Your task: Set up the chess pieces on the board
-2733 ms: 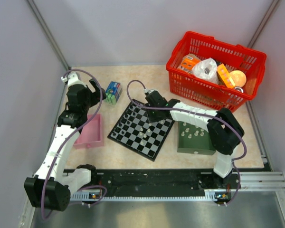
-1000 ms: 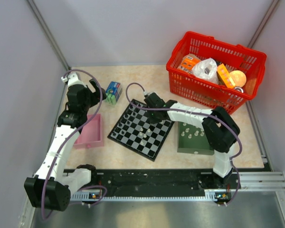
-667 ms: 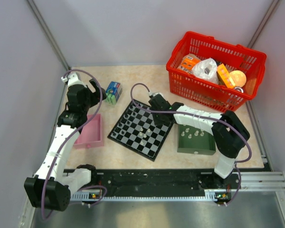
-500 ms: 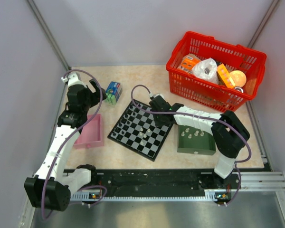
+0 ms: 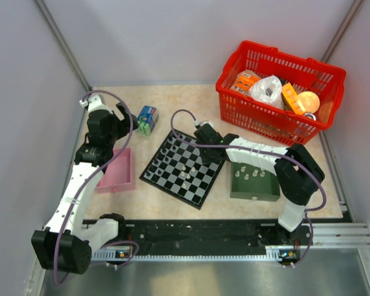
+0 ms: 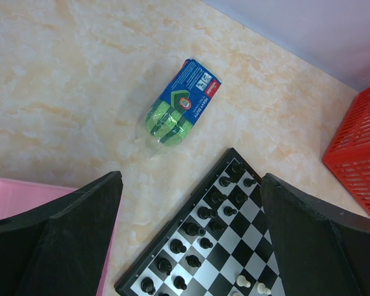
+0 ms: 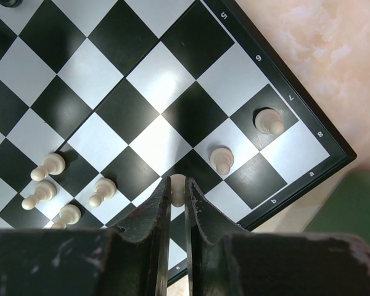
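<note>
The board (image 5: 172, 176) lies tilted in the middle of the table, also in the right wrist view (image 7: 166, 80) and the left wrist view (image 6: 234, 243). Dark chess pieces (image 6: 200, 213) stand in two rows along its far-left side. Pale chess pieces (image 7: 49, 165) stand toward its right side. My right gripper (image 7: 177, 191) is shut on a pale chess piece (image 7: 178, 189) just above the board near its right edge (image 5: 211, 150). My left gripper (image 5: 124, 120) is open and empty, held above the table's far-left part, left of the board.
A green tray (image 5: 253, 180) with several pale pieces sits right of the board. A pink tray (image 5: 118, 172) lies left of it. A blue-and-green packet (image 5: 147, 119) lies behind the board. A red basket (image 5: 277, 92) of goods stands at the back right.
My right gripper has shifted slightly right along the board's far-right edge, now shut on the pale piece. The left arm has not moved.
</note>
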